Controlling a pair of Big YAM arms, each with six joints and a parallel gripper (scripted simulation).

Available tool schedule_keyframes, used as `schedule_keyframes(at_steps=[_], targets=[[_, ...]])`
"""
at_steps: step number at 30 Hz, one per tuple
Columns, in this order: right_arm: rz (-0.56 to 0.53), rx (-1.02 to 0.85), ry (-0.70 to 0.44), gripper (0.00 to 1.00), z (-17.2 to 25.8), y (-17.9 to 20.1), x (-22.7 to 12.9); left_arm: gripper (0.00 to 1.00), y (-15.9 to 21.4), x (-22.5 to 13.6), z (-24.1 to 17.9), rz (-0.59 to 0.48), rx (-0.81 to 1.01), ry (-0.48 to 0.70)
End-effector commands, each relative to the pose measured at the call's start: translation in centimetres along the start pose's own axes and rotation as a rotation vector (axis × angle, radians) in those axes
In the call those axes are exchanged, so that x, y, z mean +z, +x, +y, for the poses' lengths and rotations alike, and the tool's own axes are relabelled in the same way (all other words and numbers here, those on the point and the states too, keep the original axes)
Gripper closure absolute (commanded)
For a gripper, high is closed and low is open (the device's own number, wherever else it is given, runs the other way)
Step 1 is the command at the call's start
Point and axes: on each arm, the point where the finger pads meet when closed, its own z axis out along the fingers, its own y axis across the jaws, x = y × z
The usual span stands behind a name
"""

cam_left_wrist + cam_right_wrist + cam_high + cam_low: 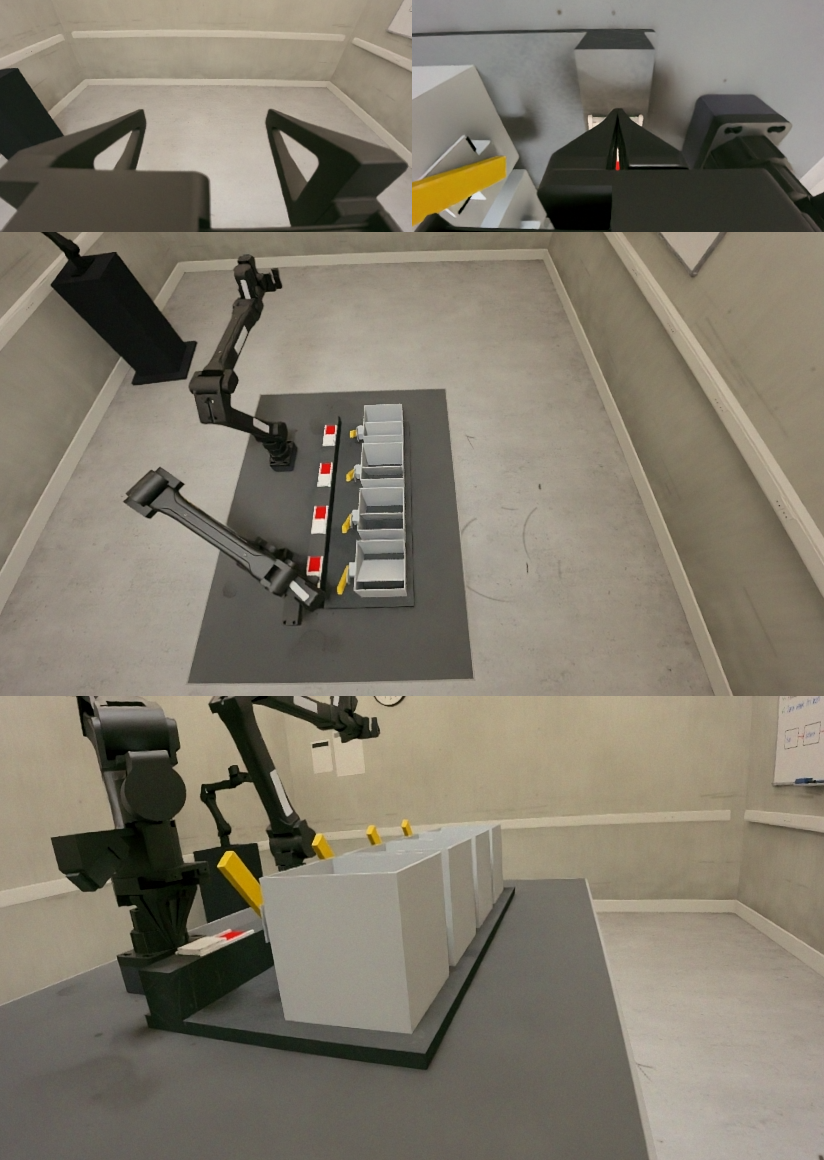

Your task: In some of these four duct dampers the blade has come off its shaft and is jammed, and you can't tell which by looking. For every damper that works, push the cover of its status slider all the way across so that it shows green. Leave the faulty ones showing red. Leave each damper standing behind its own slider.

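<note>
Four grey box dampers point(377, 569) point(340, 949) point(447, 100) stand in a row, each with a yellow handle point(343, 579) point(239, 881) point(467, 184). In the top view, each status slider shows red: the nearest point(314, 564), second point(320, 512), third point(325, 468) and farthest point(329, 429). White covers sit beside the red; the nearest cover point(201, 945) shows in the exterior view. My right gripper point(617, 115) is shut and empty, pointing down over the nearest slider; its fingers hide most of that slider. My left gripper point(273, 279) point(371, 727) point(205, 115) is open and empty, raised far from the dampers.
A black rail point(201, 984) carries the sliders along the front edge of the dampers' base plate point(345, 1041). The right arm's base point(737, 112) stands close to the rail's near end. A black pedestal point(115, 312) stands beyond the mat point(334, 647).
</note>
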Motion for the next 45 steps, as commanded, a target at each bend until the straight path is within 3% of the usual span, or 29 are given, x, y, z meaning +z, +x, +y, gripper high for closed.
schedule_keyframes(at_steps=[1, 45], targets=[[-0.016, 0.003, -0.019, 1.0, 0.8, -0.4, -0.3, 0.0, -3.6, 0.0, 0.3, -0.053, 0.012, -0.003], [-0.031, 0.003, -0.043, 1.0, 1.9, -1.1, -1.2, 0.0, -3.6, 0.0, 0.3, -0.053, 0.012, -0.003]])
